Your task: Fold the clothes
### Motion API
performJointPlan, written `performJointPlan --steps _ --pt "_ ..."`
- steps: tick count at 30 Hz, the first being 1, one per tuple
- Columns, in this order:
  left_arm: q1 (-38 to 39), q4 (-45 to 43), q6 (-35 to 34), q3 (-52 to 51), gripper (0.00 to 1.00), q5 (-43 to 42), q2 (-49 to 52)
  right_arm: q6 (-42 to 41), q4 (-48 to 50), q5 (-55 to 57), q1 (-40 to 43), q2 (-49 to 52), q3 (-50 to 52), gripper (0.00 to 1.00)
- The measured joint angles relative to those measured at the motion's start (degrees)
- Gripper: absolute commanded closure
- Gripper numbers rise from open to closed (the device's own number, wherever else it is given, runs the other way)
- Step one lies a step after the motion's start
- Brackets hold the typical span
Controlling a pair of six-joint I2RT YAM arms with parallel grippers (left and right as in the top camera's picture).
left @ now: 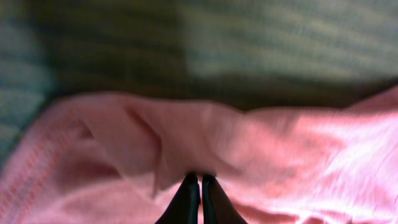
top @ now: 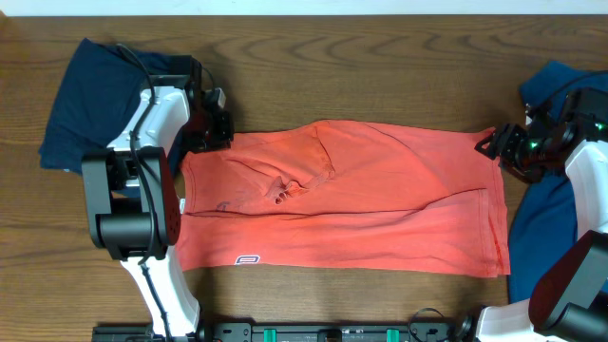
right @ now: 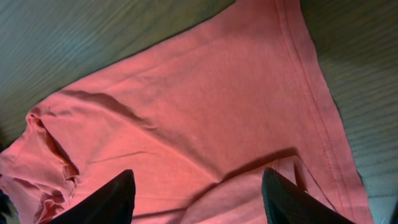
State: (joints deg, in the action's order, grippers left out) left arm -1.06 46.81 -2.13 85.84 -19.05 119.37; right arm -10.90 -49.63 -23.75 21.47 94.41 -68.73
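Coral-red T-shirt [top: 380,190] lies lengthwise across the middle of the table [top: 380,76], hem toward my right arm, neck end toward my left. In the overhead view its near long edge appears turned over onto the body: a layer edge runs nearly the full length, with bunched wrinkles near the neck end. I judge this to be one lengthwise fold at most, and untidy. No crosswise fold is visible.

Left gripper [left: 200,182]: fingers pressed together, tips down at the far left corner of the shirt. The left wrist view is blurred; a ridge of cloth rises toward the tips, but I cannot tell whether any fabric is caught between them.

Right gripper [right: 198,177]: fingers spread wide, holding nothing, poised over the far right corner by the stitched hem.

Navy garment [top: 95,100] lies loosely rumpled at the far left, behind the left arm. Blue garment [top: 546,214] lies at the right edge, partly under the right arm. Neither looks neatly folded.

Assessment: early stage. Left to do, in my judgement: smoothing the red shirt, its remaining folds, then both blue pieces.
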Motion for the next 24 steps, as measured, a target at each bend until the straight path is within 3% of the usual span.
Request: performJointPlan --steps 7,14,18,24 --pt "-4.46 -1.68 -3.67 0.0 0.92 -0.76 0.0 0.0 1.01 0.0 -0.02 0.0 0.0 0.35" --pt "-7.26 8.22 -4.02 0.04 0.58 -4.35 0.0 0.0 1.03 0.0 0.0 0.0 0.0 0.34" --pt "-5.97 6.54 -4.04 -2.14 0.5 -5.05 0.0 0.0 1.03 0.0 -0.02 0.0 0.0 0.34" --pt "-4.44 0.57 -5.01 -7.15 0.49 -6.14 -1.29 0.0 0.96 0.0 0.0 0.0 0.0 0.34"
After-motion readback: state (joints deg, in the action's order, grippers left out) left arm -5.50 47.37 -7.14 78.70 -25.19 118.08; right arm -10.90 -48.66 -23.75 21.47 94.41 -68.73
